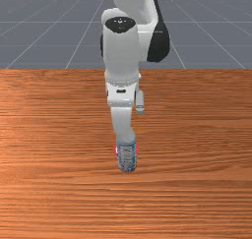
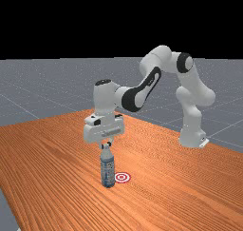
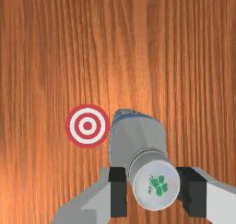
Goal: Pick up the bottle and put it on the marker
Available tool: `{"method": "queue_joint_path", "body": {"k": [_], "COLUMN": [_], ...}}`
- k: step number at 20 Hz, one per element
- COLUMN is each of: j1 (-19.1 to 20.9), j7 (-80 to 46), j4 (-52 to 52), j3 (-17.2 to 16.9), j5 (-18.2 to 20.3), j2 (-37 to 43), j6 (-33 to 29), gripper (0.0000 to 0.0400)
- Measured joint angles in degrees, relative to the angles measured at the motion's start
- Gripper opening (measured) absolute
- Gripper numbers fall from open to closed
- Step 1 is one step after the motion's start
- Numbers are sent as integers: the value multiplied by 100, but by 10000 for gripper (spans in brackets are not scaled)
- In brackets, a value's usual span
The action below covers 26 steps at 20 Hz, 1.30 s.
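In the front view, the bottle [image 1: 127, 157] appears low on the arm's line, overlapping the marker [image 1: 116, 150]. In the far view, the gripper [image 2: 106, 145] pinches the upright bottle at its top, the marker just beside the base. In the wrist view, 2 dark pads [image 3: 118, 193] flank the white cap [image 3: 156, 185], with the bottle's body near the marker.

Bright scene; soft glare on wood table [image 3: 27, 165].
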State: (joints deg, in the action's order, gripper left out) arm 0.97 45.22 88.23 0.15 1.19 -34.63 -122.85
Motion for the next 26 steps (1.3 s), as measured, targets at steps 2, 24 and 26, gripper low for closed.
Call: {"method": "queue_joint_path", "body": {"k": [2, 24, 26], "j1": [-21, -15, -28], "j7": [-46, -125, -157], "j4": [-148, 1685, 1728], "j3": [-34, -35, -49], "j5": [-60, -5, -41], "j2": [-44, 1080, 1104], "j6": [343, -333, -394], "gripper": [157, 155, 155]}}
